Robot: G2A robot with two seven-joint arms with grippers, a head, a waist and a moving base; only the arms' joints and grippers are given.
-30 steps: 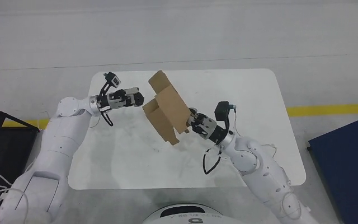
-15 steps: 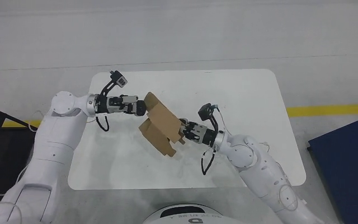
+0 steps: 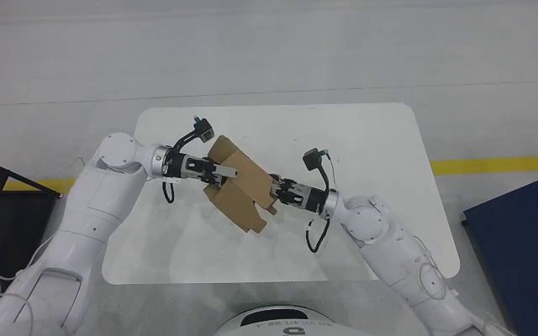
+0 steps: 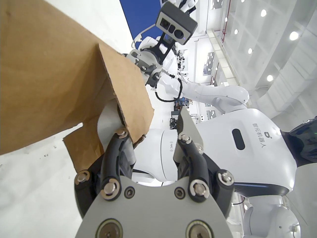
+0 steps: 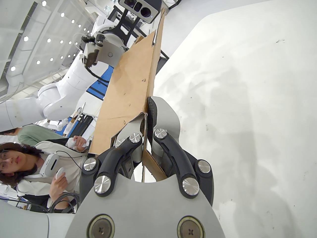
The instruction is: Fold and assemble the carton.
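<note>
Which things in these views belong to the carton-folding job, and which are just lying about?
In the job:
carton, between the two arms
right claw, shut on the carton's edge
left claw, open at a flap

Lying about:
white table
blue panel on the floor
yellow floor line

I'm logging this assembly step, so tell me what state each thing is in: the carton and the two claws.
carton: partly folded, flaps not closed, gripped at one edge.
left claw: open, a carton flap's corner beside one finger, not clamped.
right claw: shut on the carton's edge.
</note>
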